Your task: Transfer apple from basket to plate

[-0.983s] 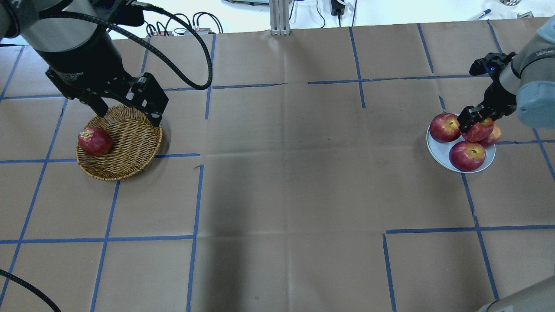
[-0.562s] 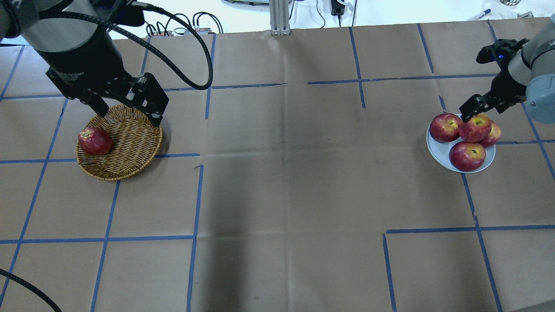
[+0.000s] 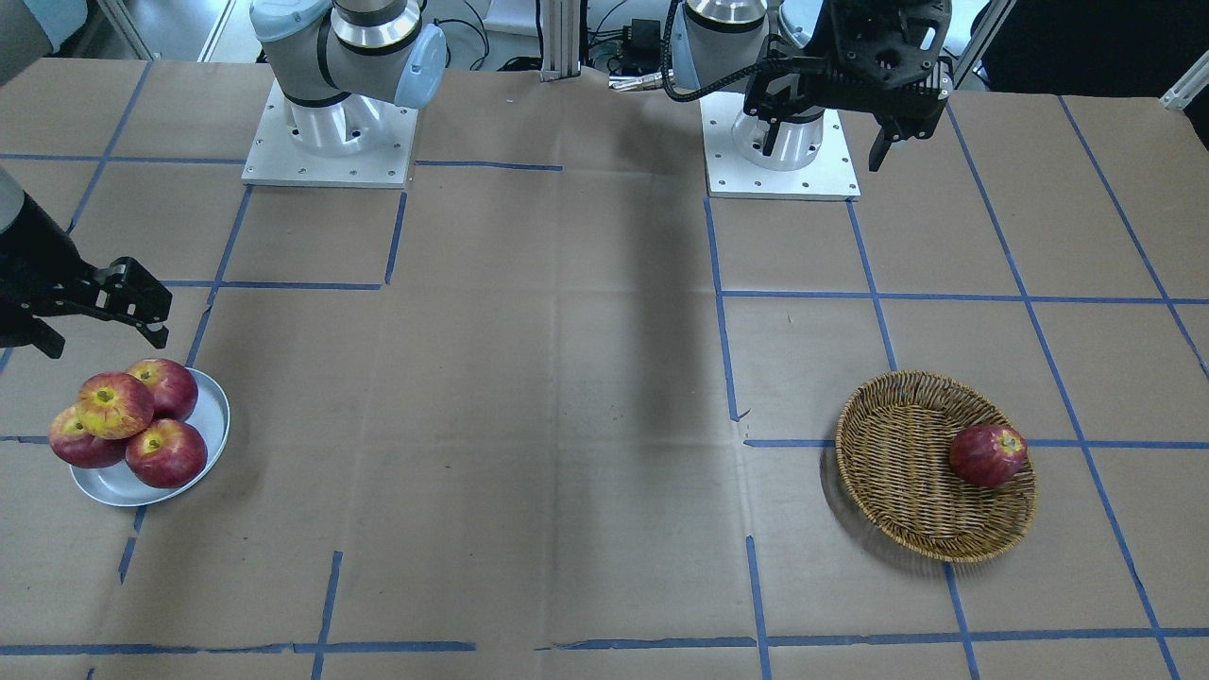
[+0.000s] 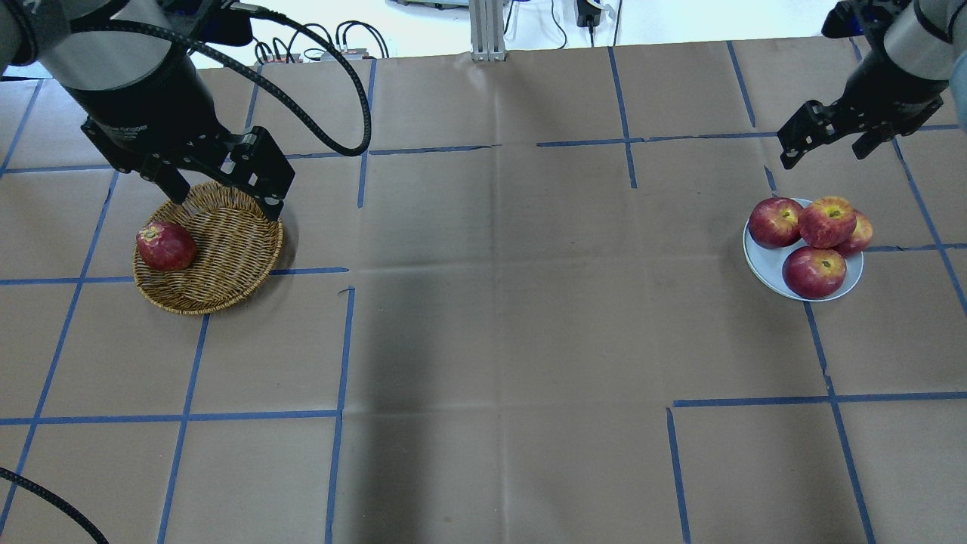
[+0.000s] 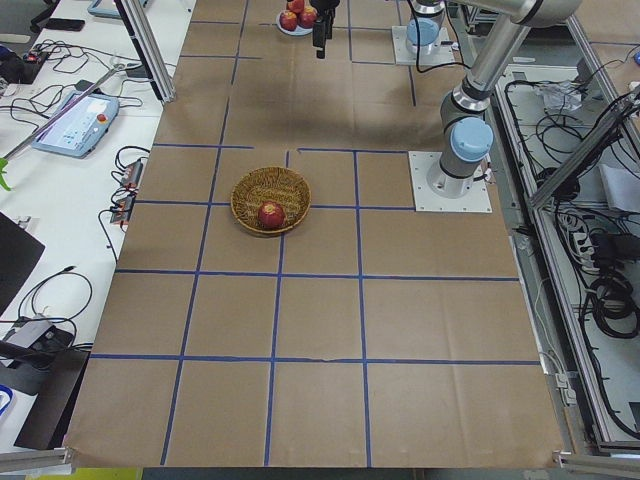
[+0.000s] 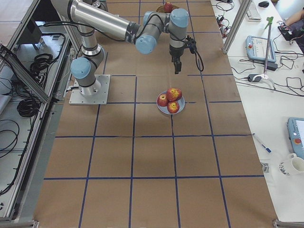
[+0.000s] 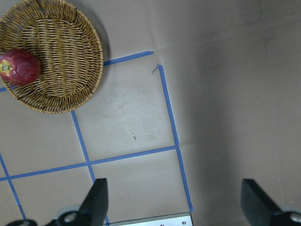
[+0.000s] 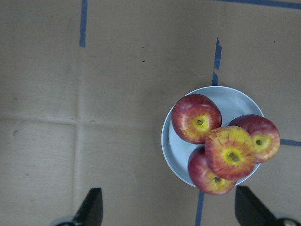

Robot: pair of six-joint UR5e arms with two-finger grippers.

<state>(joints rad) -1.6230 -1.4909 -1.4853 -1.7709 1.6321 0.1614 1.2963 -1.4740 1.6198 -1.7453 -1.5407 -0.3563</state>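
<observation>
The yellow-streaked apple (image 4: 829, 221) rests on top of three darker red apples on the pale plate (image 4: 761, 261); it also shows in the front view (image 3: 115, 404) and the right wrist view (image 8: 229, 153). My right gripper (image 4: 823, 153) is open and empty, raised above the table on the far side of the plate, apart from the apples. The wicker basket (image 4: 227, 249) sits at the left and holds one dark red apple (image 4: 165, 245). My left gripper (image 4: 224, 204) is open and empty, high up near its arm's base.
The table is covered in brown paper with blue tape lines (image 4: 340, 340). The two arm bases (image 3: 326, 142) stand at the robot's side of the table. The basket and the plate lie far apart at opposite ends.
My right gripper has let go of the yellow-streaked apple and has risen away toward the far side. The apple stays on the pile. The left arm has not moved.
</observation>
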